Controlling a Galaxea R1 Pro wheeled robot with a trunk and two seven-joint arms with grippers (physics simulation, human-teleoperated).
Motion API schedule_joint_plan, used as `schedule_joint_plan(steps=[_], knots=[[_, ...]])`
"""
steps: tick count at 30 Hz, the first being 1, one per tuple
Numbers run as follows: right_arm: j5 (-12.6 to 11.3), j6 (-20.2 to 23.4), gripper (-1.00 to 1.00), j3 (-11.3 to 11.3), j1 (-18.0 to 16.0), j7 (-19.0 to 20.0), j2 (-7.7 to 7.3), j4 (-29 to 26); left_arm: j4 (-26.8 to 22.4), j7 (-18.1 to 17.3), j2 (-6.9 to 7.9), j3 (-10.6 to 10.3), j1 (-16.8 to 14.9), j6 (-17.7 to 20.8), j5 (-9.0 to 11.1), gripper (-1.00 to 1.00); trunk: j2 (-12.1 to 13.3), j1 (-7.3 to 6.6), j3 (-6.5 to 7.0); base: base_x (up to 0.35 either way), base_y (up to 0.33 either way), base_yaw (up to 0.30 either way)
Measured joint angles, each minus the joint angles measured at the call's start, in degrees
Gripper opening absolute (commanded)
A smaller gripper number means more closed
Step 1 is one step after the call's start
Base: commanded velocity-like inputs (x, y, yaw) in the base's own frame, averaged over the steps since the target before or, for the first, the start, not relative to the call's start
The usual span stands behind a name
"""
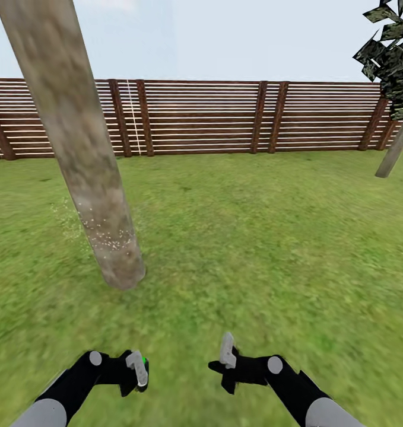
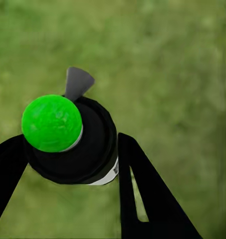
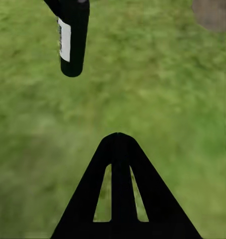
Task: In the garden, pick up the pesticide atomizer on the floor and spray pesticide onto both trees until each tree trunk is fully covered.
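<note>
Grass [image 1: 254, 237] fills my head view, a wide green floor running back to a brown slatted fence [image 1: 201, 118] under pale sky. 1 thick, mottled grey-brown tree trunk [image 1: 76, 136] leans up from the lawn ahead on my left, its lower part speckled with small pale dots. A 2nd trunk [image 1: 396, 148] stands far off at the right, by the fence, under dark leaves [image 1: 391, 53]. Low in the view, my left gripper [image 1: 136, 370] holds something with a speck of green on top, and my right gripper [image 1: 228, 356] hangs beside it, apart.

From my left wrist, the pesticide atomizer [image 2: 75, 142] sits between my 2 black fingers [image 2: 147, 194], which are clamped on its round black body; its bright green cap and grey trigger face the camera, with grass behind.

From my right wrist, my right fingers [image 3: 120, 199] are pressed together, holding nothing, above the grass. The atomizer's black body with its white label hangs near.
</note>
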Motion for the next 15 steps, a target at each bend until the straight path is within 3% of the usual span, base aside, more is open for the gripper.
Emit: schedule_joint_plan(steps=[3, 5, 9, 15], knots=[[0.12, -0.02, -1.00, 0.00, -0.41, 2.06, 2.05, -0.43, -0.05, -0.07, -2.61, -3.30, 0.00, 0.08, -0.10, -1.00, 0.00, 0.00, 0.00, 0.000, 0.000, 0.000], [0.15, -0.02, -1.00, 0.00, -0.56, 2.27, 3.05, -0.47, -0.07, -0.06, -4.20, -4.27, 0.00, 0.04, -0.11, -1.00, 0.00, 0.00, 0.00, 0.000, 0.000, 0.000], [0.16, -0.01, -1.00, -0.01, -0.58, 2.31, 3.40, -0.47, -0.22, 0.02, -6.30, -8.31, -0.08, 0.06, -0.36, -1.00, 0.00, 0.00, 0.00, 0.000, 0.000, 0.000], [1.49, -0.10, -1.00, -0.09, -0.58, 2.31, 3.39, -0.38, -0.25, -1.20, -7.58, -8.88, -0.12, -0.45, -0.51, -1.00, 0.00, 0.00, 0.00, 0.000, 0.000, 0.000]])
